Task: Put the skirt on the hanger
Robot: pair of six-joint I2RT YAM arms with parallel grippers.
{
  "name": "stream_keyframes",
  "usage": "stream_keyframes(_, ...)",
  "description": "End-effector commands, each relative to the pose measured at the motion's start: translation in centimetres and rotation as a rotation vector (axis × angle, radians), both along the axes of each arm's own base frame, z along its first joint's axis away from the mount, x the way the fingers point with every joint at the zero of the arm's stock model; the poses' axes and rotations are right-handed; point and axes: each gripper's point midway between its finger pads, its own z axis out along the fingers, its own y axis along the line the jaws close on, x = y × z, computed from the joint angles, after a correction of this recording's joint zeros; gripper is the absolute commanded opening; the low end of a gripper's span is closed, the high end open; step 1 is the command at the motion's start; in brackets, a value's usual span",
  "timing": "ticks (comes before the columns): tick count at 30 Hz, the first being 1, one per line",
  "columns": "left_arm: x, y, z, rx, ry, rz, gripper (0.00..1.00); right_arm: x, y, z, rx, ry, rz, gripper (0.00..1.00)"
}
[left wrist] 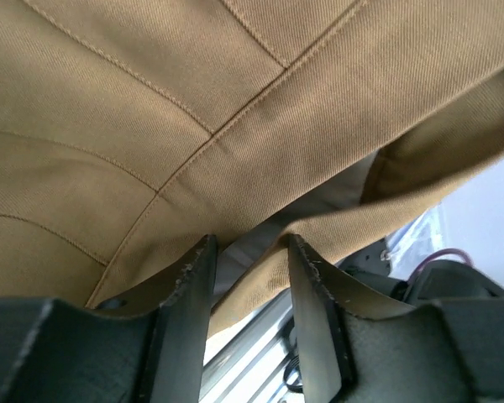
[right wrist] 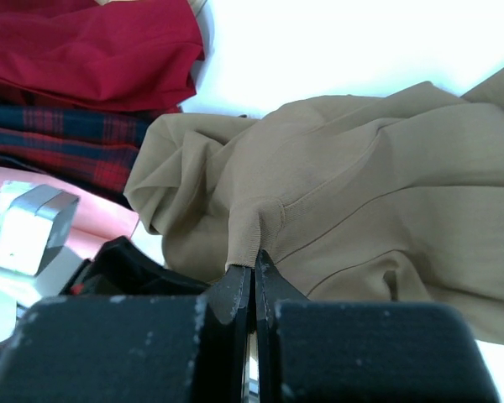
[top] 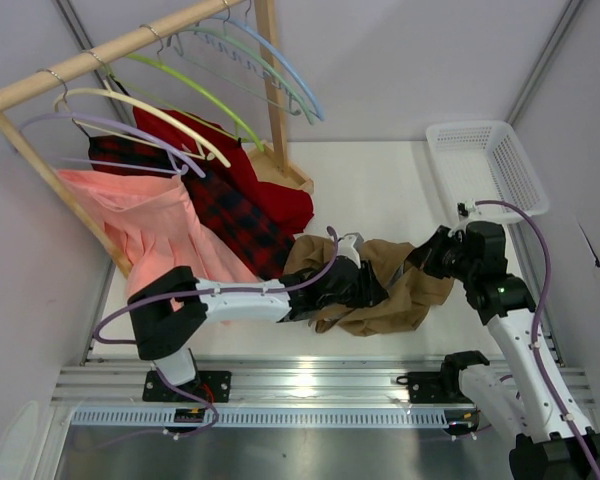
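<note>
Top external: skirt point(top: 400, 292) sits bunched by the table's point(top: 380, 180) near edge, about mid-width, between both hands. Right hand point(right wrist: 253, 267) is pinched tight on a small tuck of skirt. Left hand point(left wrist: 250, 252) has its jaws partway apart at a hem fold, with no clear clamp. To do it well, left should probably close on the waistband edge before any lift, then both spread the cloth flat for the hanger point(top: 248, 55), which hangs on the rail point(top: 110, 52) over the far-left corner, well apart. Left arm lies low, forearm stretched rightward. Right arm bends inward, wrist dipped at the cloth.

The tan skirt point(top: 405, 295) is plain; the plaid skirt point(top: 235, 215) red-and-black.
</note>
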Motion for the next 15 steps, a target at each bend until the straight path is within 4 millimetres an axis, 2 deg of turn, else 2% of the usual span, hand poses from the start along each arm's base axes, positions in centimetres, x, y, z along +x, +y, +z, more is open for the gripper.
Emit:
stream_keyframes(1, 1.0, -0.6, 0.7, -0.092, 0.028, 0.060, 0.46, 0.3, 0.7, 2.6, 0.037, -0.085, 0.020, 0.00)
stream_keyframes(2, 1.4, -0.1, 0.3, -0.104, 0.036, 0.079, 0.47, 0.0, 0.7, 2.5, 0.036, -0.083, 0.021, 0.00)
stream_keyframes(3, 1.8, -0.2, 0.8, -0.140, 0.042, 0.098, 0.48, -0.3, 0.6, 2.3, 0.031, -0.075, 0.021, 0.00)
stream_keyframes(6, 3.5, 0.6, 0.4, -0.122, 0.028, 0.155, 0.51, -1.1, 0.5, 1.6, 0.021, -0.056, 0.018, 0.00)
stream_keyframes(8, 4.5, 1.0, 1.2, -0.117, -0.012, 0.185, 0.53, -1.5, 0.3, 1.2, 0.021, -0.046, 0.014, 0.00)
stream_keyframes(10, 6.0, 2.1, 1.6, -0.075, -0.079, 0.250, 0.56, -2.0, 0.3, 0.2, 0.020, -0.017, 0.008, 0.00)
stream_keyframes(11, 6.6, 2.4, 2.6, -0.068, -0.122, 0.266, 0.57, -2.1, 0.2, 0.1, 0.023, -0.015, 0.004, 0.00)
stream_keyframes(15, 9.2, 4.9, 3.1, 0.017, -0.234, 0.416, 0.67, -2.5, 0.4, -1.0, 0.045, 0.016, -0.008, 0.00)
